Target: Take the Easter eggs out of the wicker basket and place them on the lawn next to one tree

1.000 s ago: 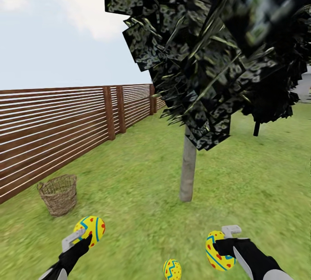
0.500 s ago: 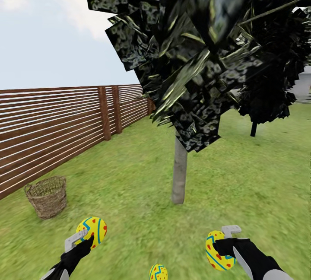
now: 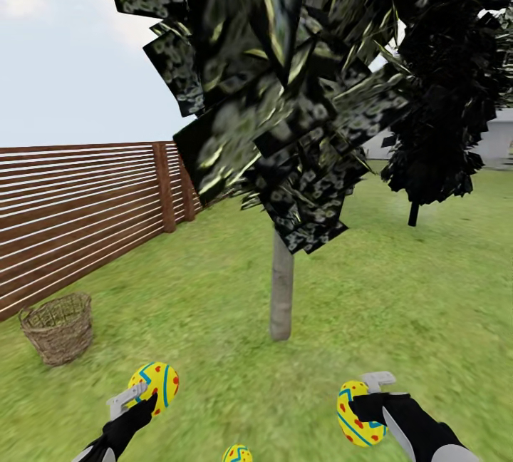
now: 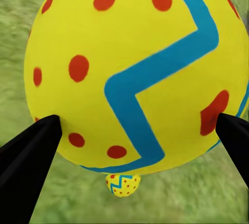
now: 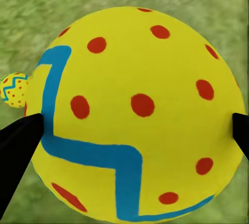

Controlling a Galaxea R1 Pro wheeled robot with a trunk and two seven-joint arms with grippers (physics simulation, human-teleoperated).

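In the head view my left gripper [image 3: 146, 398] is shut on a yellow Easter egg [image 3: 157, 385] with blue zigzag and red dots, low at the left. My right gripper [image 3: 360, 405] is shut on a second egg [image 3: 356, 416] low at the right. A third egg [image 3: 236, 453] lies on the lawn [image 3: 214, 291] between them at the bottom edge. The left wrist view shows the held egg [image 4: 135, 73] with the lying egg [image 4: 123, 184] beyond; the right wrist view shows its egg [image 5: 137, 115] and the lying egg [image 5: 14, 89]. The tree [image 3: 281, 294] stands ahead. The wicker basket [image 3: 58, 326] sits at the left.
A brown slat fence [image 3: 78, 212] runs along the left side into the distance. A dark conifer [image 3: 427, 155] stands farther back at the right, with a white house wall [image 3: 499, 137] behind it. Open grass lies right of the tree trunk.
The whole view has shifted: the tree, basket and fence slid left and the lying egg sank toward the bottom edge. Both grippers still hold their eggs.
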